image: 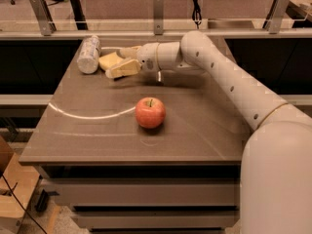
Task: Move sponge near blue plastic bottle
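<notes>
Camera view.
- Tabletop point(204, 130), brown, flat.
- Tool point(115, 62): at far left; pale fingers point(127, 68) spread, gripping nothing.
- Pale yellow soft sponge block point(109, 60): lying between the fingertips, just beside the bottle.
- Whitish-grey crinkled plastic bottle point(89, 54): on its side, far-left corner.
- Red apple point(150, 112): centre, well apart.

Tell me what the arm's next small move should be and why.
Likely leave the sponge there and draw the gripper back: the sponge already lies close beside the bottle at the table's far corner, with the gripper at it.
</notes>
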Controlling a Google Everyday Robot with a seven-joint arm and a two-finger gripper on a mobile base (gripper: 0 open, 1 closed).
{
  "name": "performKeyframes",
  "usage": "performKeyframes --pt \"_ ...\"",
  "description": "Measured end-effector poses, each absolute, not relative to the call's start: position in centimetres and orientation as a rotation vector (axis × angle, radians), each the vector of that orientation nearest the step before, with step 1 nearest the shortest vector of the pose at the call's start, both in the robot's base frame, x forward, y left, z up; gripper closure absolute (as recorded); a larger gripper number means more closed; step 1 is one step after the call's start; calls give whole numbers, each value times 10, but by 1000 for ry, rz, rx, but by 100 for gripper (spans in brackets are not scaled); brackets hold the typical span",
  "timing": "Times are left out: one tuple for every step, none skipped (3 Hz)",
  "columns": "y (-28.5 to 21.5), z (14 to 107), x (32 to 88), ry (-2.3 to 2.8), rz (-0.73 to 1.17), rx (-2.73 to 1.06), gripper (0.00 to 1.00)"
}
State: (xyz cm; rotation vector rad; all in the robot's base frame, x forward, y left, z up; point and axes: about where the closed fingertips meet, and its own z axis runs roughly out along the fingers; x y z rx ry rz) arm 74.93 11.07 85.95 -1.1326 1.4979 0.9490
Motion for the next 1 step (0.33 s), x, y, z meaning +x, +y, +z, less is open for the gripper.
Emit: performKeyframes --pt "111 859 749 1498 949 -1133 0"
